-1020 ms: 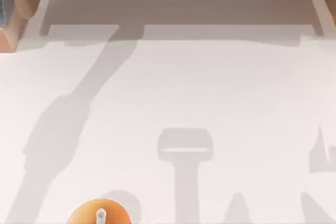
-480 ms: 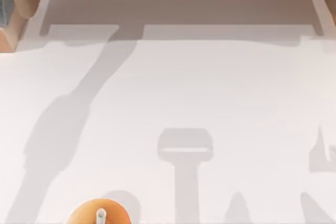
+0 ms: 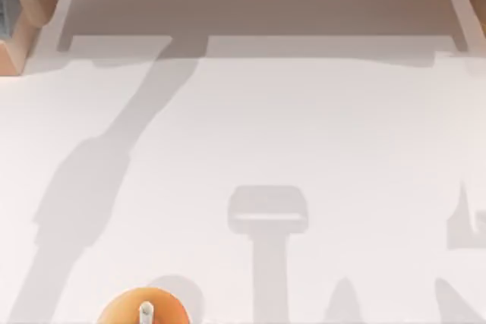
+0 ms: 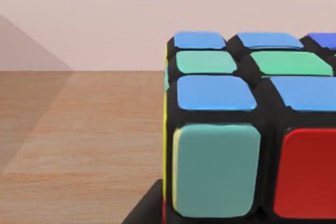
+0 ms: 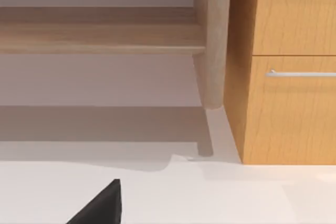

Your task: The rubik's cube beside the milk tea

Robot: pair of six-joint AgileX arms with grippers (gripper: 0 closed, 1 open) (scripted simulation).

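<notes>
Rubik's cube, multicoloured with black edges, fills the left wrist view over a wooden surface, nowhere near the orange-tan milk tea cup at 6 o'clock on the white table; placement pending, can't tell either pincer's state.

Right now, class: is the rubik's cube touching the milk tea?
Cannot tell. The left wrist view shows the rubik's cube close up without the cup; the top view shows the milk tea at the table's near edge without the cube.
</notes>
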